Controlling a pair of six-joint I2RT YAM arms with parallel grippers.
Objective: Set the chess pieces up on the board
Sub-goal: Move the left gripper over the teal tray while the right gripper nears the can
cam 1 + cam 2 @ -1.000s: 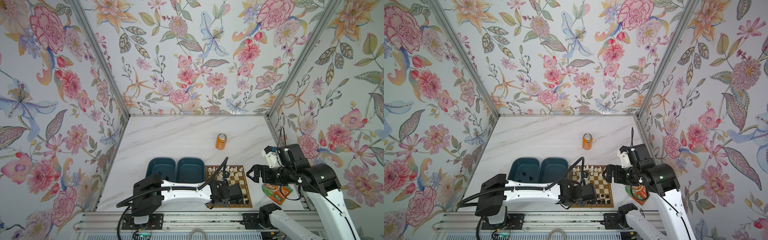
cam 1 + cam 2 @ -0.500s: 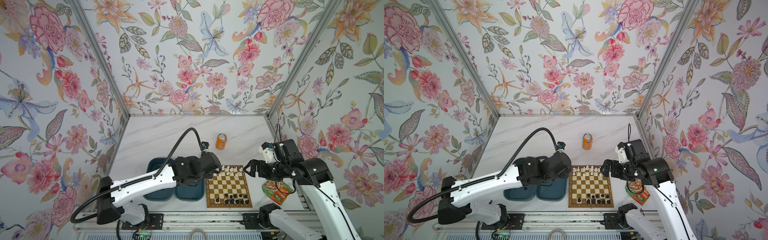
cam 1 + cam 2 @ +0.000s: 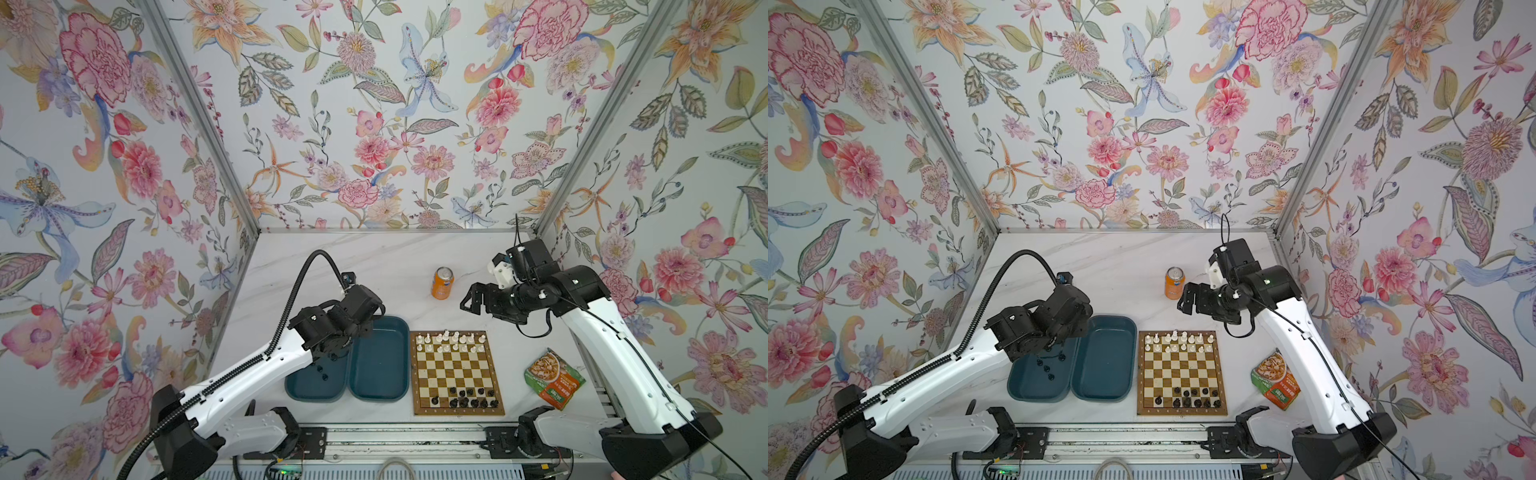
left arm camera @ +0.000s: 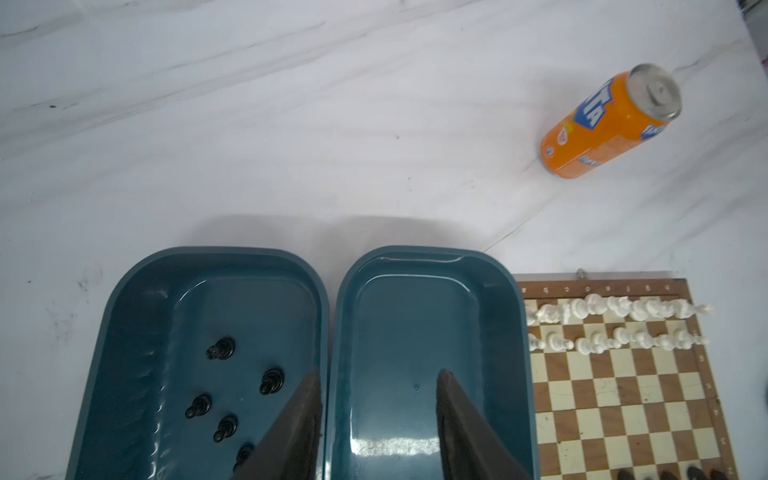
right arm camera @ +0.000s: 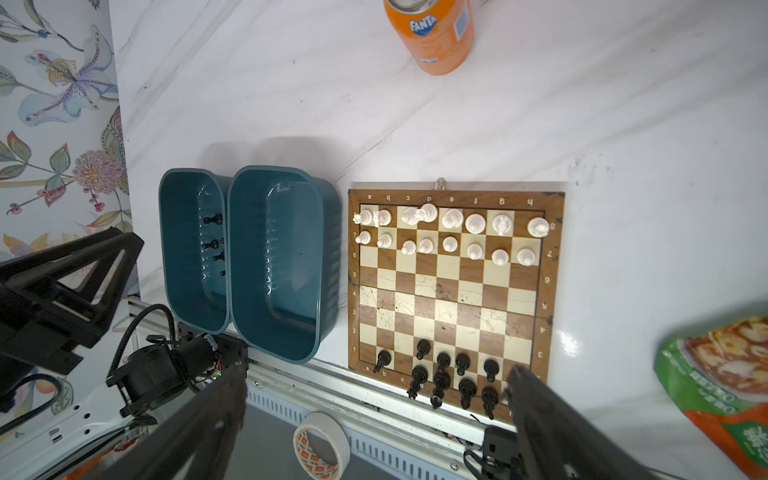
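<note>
We read FANTA in white letters on the orange can (image 5: 432,37), which stands far out in front of the right pincer (image 5: 376,372). The board (image 5: 446,309) lies closer to that pincer. It has small letters a to h along its far edge and numbers 1 to 8 down its side. The green bag (image 5: 715,386) beside the pincer has writing we cannot read.

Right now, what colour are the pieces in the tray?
Black. The chess pieces in the tray show best in the left wrist view.

Orange can (image 3: 442,283), teal trays (image 3: 378,370), snack packet (image 3: 554,379).
</note>
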